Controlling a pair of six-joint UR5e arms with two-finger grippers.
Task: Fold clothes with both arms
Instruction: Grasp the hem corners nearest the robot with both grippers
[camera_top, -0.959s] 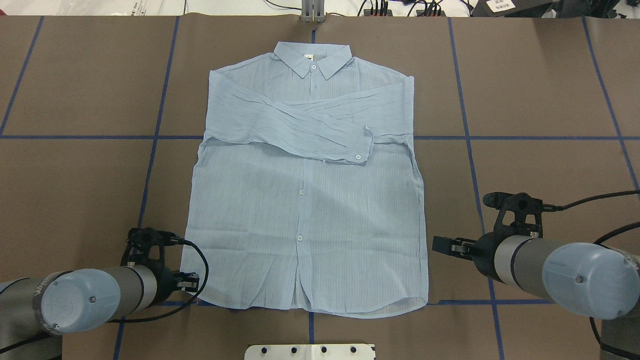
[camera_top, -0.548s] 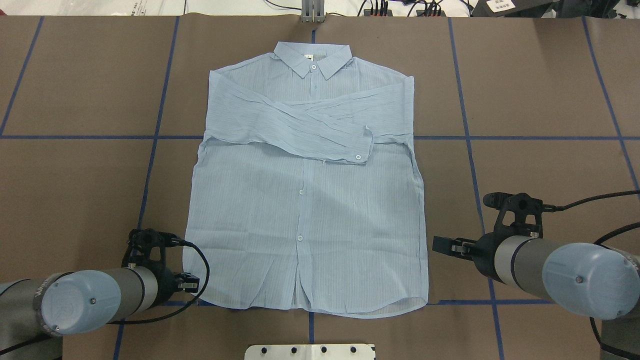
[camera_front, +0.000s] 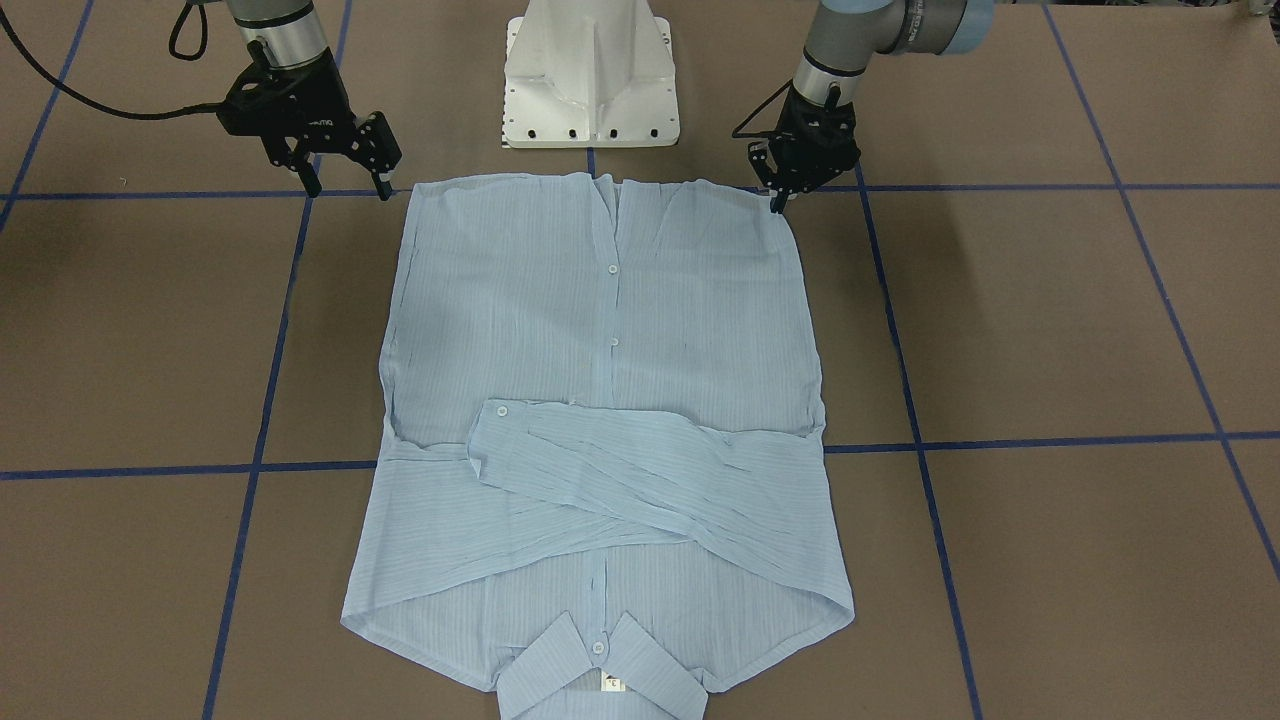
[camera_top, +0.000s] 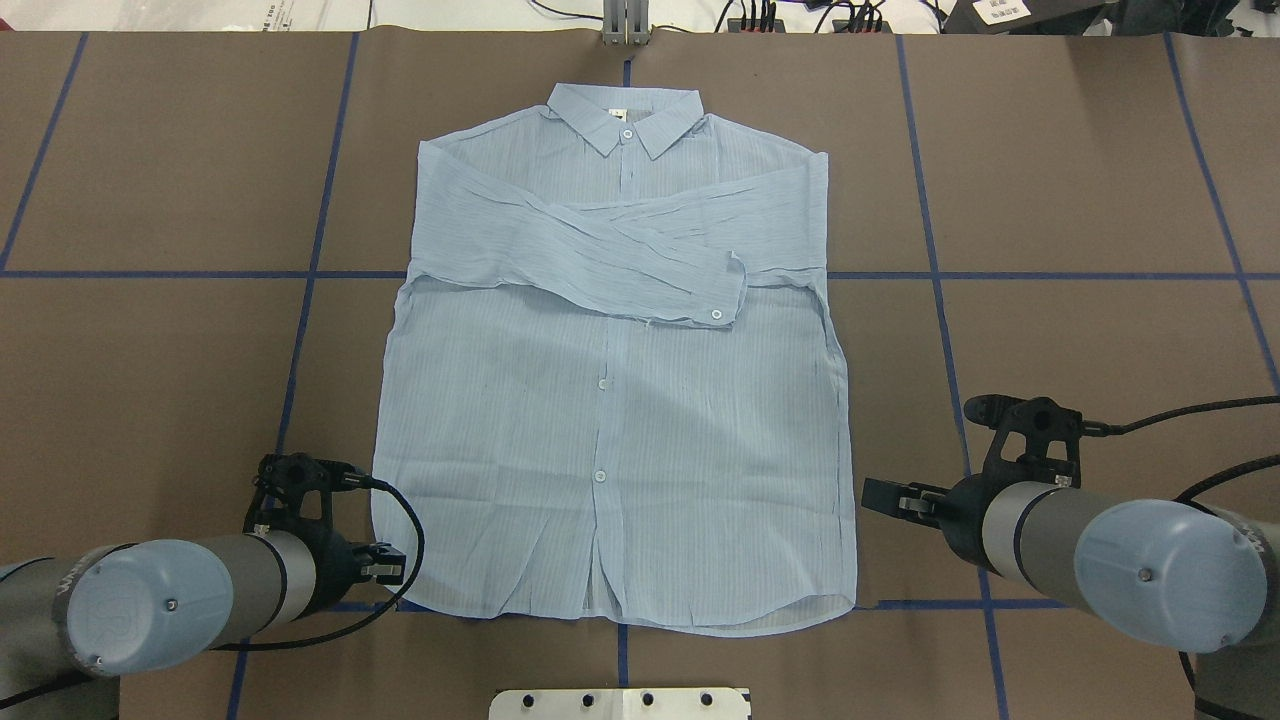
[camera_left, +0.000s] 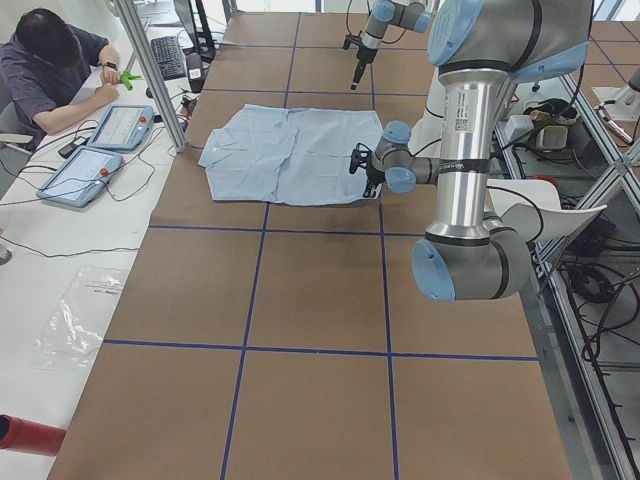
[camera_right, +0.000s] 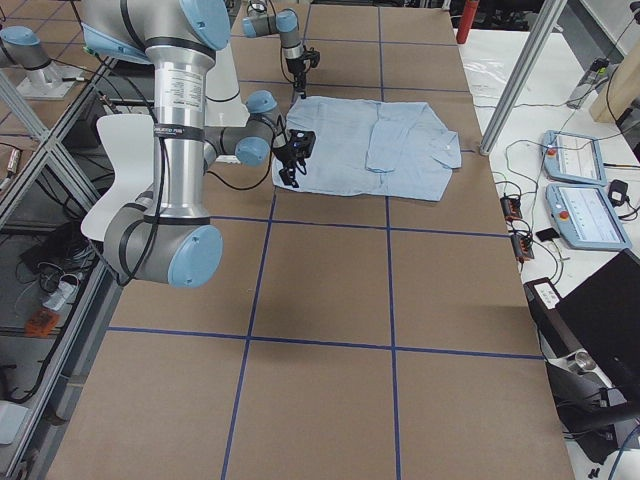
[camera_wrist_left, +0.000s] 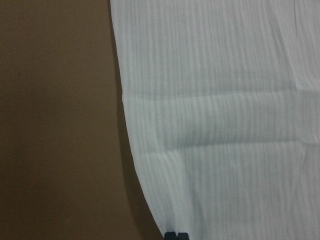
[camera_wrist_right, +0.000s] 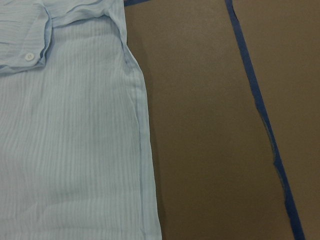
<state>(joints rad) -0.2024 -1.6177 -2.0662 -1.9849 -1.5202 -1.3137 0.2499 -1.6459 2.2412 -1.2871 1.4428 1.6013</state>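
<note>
Exterior front-facing camera first: I am seeing the shirt (camera_front: 600, 330) lying flat in the middle of the table (camera_front: 1050, 330), buttoned front up. Its hem is pointing toward the robot's edge and its collar (camera_front: 650, 670) toward the operators' edge. Both sleeves (camera_front: 650, 470) are lying folded across the chest, one crossing over the other. The left end effector (camera_front: 776, 203) is pointing down at the hem corner on the robot's left side, with its fingers pressed together and, as far as I can judge, pinching the cloth there. The right end effector (camera_front: 347, 188) is hanging just beside the other hem corner with its fingers spread wide, gripping nothing. The white base (camera_front: 590, 70) is sitting at the robot's edge, just behind the hem.

Overhead exterior: both arms are reaching in low from the robot's edge, one at each side of the hem. The left one is meeting its corner and the right one is standing apart from the side seam. Blue tape lines (camera_top: 1050, 275) are crossing the brown table.

Exterior left: a person (camera_left: 50, 65) is sitting at a white bench beyond the operators' edge.

Left wrist-mounted: the cloth's curved edge is running down to two black fingertips (camera_wrist_left: 171, 235), which are sitting together at the frame's bottom.

Right wrist-mounted: I am looking at the shirt's side seam, a cuff button (camera_wrist_right: 29, 56), bare table and blue tape.
</note>
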